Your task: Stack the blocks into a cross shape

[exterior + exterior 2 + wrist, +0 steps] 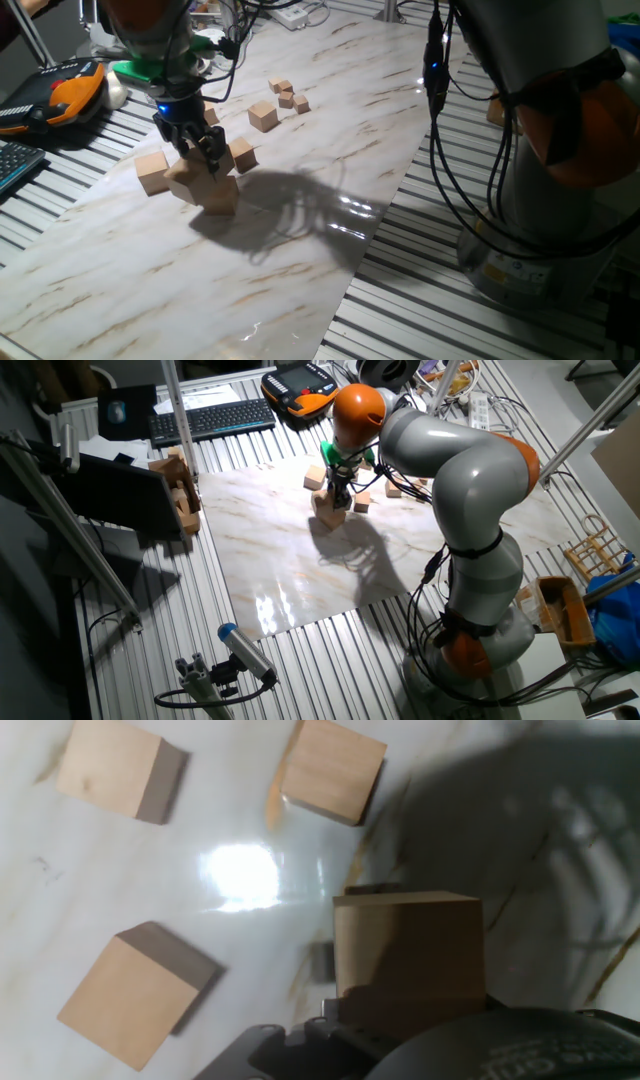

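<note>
Gripper [203,160] points straight down over the marble-patterned board [150,290], its two dark fingers pressed in against the sides of the held block [405,955]. In the hand view this cube fills the lower middle, just in front of the black gripper body. It is plain, pale tan, unpainted wood with smooth faces and crisp edges. Dark patches of shadow on the board at its 9 and 12 o'clock suggest it hangs well above the surface, though the exact gap cannot be told. Around it the other three blocks sit flat on the board, apart from one another. The nearest loose block [135,1000] is at about 12 o'clock of the held one, the second loose block [333,770] at about 9 o'clock, and the third loose block [120,770] at 10 o'clock. All three share the same light tan colour, each showing a bright top and one shaded side face. A glare spot lies on the board between them. In one fixed view the cluster sits toward the board's left edge, under the gripper. Farther back, at 1 o'clock of it, a medium cube [263,117] stands alone, and beyond that lie three tiny cubes [288,97] close together. The grey and orange arm [460,470] arches over from the board's right side. Off the board, on the slatted table [330,660], rest a keyboard [210,418] and an orange pendant [300,382].
</note>
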